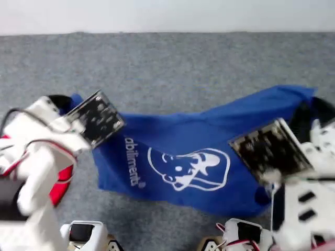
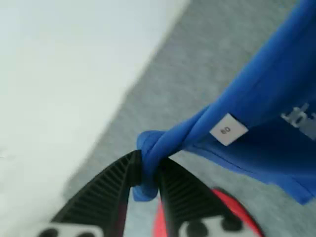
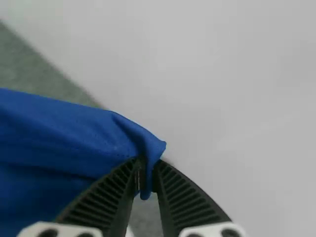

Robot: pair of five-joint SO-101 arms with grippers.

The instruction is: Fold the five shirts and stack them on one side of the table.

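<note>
A blue shirt (image 1: 209, 136) with a white cartoon print hangs stretched between both arms over the grey table. My left gripper (image 2: 145, 173) is shut on a bunched corner of the blue shirt (image 2: 256, 113), near its small white size tag (image 2: 227, 131). In the high view that gripper (image 1: 70, 102) sits at the shirt's left end. My right gripper (image 3: 144, 180) is shut on another corner of the blue shirt (image 3: 54, 143), at the shirt's right end in the high view (image 1: 309, 107). The shirt's middle hangs above the table.
Something red (image 1: 62, 183) lies on the table under the left arm, and shows red (image 2: 232, 207) below the left gripper. The grey table (image 1: 167, 68) stretches back to a white wall (image 1: 167, 15). Both arm bases (image 1: 84, 235) stand at the near edge.
</note>
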